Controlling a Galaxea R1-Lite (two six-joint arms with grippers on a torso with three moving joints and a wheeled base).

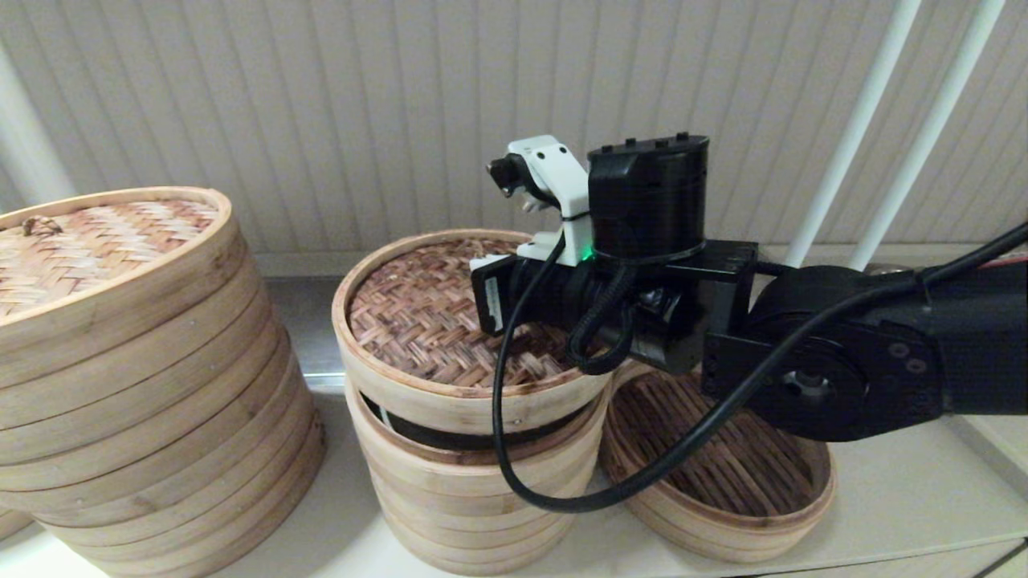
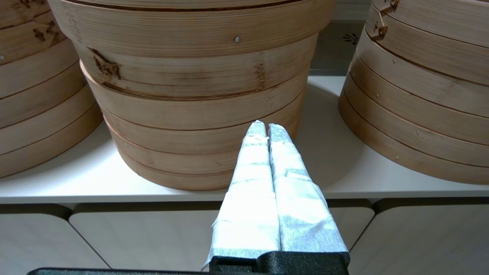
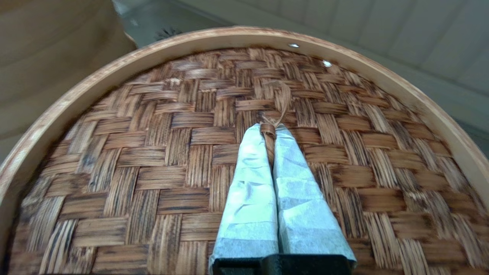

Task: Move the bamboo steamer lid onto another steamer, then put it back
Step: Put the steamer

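The bamboo steamer lid (image 1: pixel 418 321), dark herringbone weave with a pale rim, hangs tilted just above the tall pale stack (image 1: pixel 474 490), with a dark gap between them. My right gripper (image 3: pixel 269 130) is shut on a thin bamboo strip loop (image 3: pixel 268 131) at the middle of the lid's woven top (image 3: pixel 183 160). In the head view the right wrist (image 1: pixel 642 265) hides the fingers. The other steamer (image 1: pixel 723 474), a shallow tray with dark slats, sits to the right of the stack, partly under my arm. My left gripper (image 2: pixel 266 128) is shut and empty, low before the counter edge.
A big wide stack (image 1: pixel 136 385) with a lighter woven lid and small loop handle (image 1: pixel 40 226) stands at the left. The pale counter (image 1: pixel 907 498) runs along a ribbed wall. The left wrist view faces bamboo stack walls (image 2: pixel 198 95) above the counter's front edge (image 2: pixel 114 196).
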